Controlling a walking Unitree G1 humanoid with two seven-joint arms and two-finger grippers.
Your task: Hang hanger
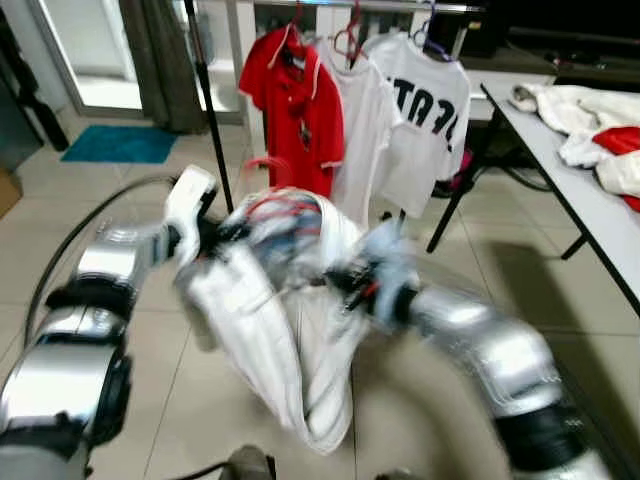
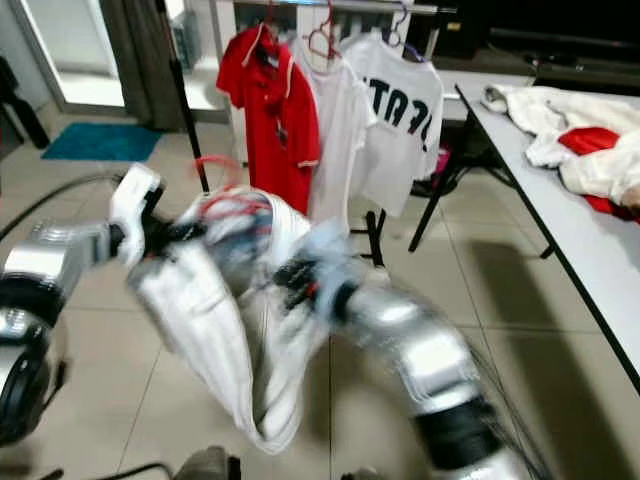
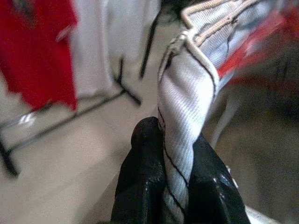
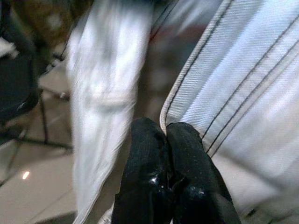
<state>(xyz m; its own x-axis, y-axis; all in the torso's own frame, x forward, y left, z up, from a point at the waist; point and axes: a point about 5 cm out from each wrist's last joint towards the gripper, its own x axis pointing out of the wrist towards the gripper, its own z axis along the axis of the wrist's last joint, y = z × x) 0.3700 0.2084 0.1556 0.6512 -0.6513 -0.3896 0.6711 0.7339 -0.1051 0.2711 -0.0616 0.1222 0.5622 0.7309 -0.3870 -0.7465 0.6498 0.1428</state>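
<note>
A white pinstriped shirt (image 1: 270, 320) on a red hanger (image 1: 270, 205) hangs in the air between my two arms, blurred by motion. My left gripper (image 1: 215, 235) holds its left shoulder; in the left wrist view a fold of the shirt (image 3: 187, 102) is pinched between the black fingers (image 3: 145, 182). My right gripper (image 1: 345, 280) is at the shirt's right side. In the right wrist view its fingers (image 4: 149, 177) are pressed together on the piped edge of the shirt (image 4: 252, 102). The clothes rail (image 1: 380, 5) runs ahead, beyond the shirt.
On the rail hang a red polo (image 1: 295, 110), a plain white shirt (image 1: 362, 120) and a white printed T-shirt (image 1: 425, 110), all on hangers. A grey table (image 1: 570, 180) with a heap of clothes (image 1: 580, 120) stands at the right. A teal mat (image 1: 120, 143) lies far left on the tiled floor.
</note>
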